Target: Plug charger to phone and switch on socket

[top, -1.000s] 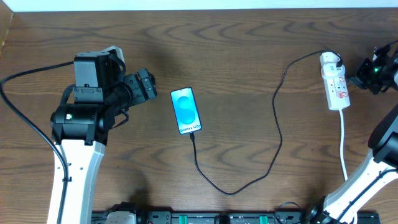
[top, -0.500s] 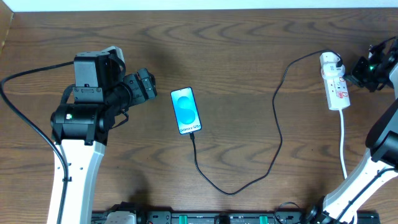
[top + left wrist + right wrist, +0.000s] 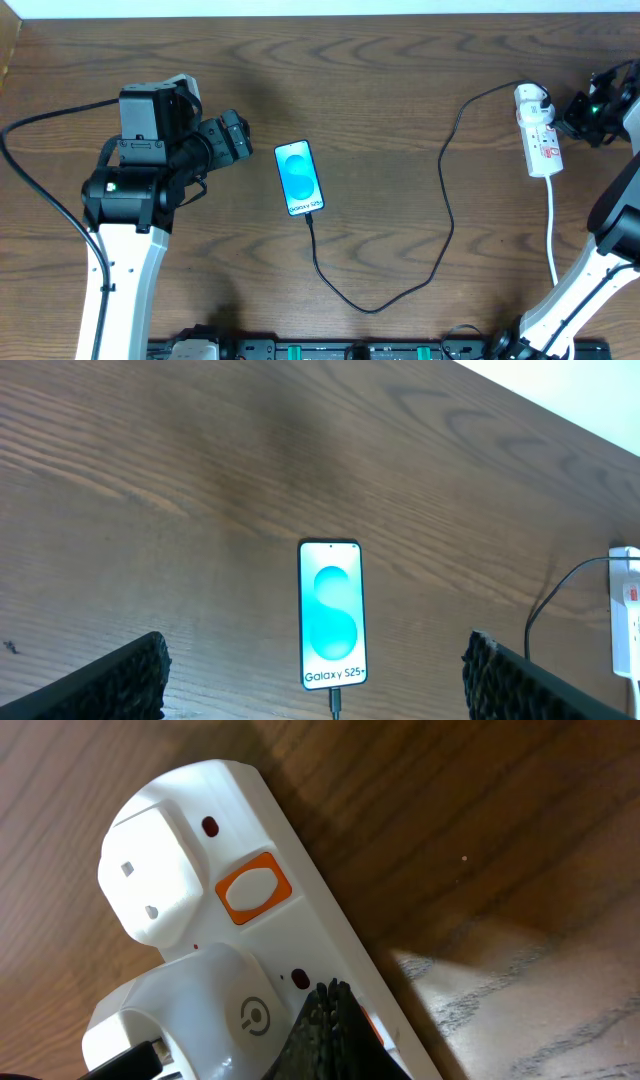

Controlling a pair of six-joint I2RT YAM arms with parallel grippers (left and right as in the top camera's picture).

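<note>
Dark brown wood-grain table (image 3: 400, 70) fills the view, with a pale wall (image 3: 320, 8) along its far edge and a black mounting rail (image 3: 350, 351) along the near edge. At the left, the left gripper (image 3: 240, 138) hangs above bare wood, pointing toward the centre; its wrist camera shows the fingers (image 3: 110, 685) set wide apart with nothing between them. Just beyond it the phone (image 3: 300, 178) lies flat, screen up and lit cyan, clear of the gripper. The charger (image 3: 447, 215), a thin black cable, is seated in the phone's near end, loops toward the rail, then climbs along the table to the far end of the socket (image 3: 538, 135) at the right. The socket lies lengthwise, touching nothing but its leads; a white cord (image 3: 552, 230) runs from its near end toward the rail. A white adaptor (image 3: 220, 1010) sits in it, beside an orange switch (image 3: 253, 890). The right gripper (image 3: 583, 108) is just beside the socket; in its wrist view the fingertips are pressed together into one dark point over the strip's top face. Contact cannot be confirmed.
</note>
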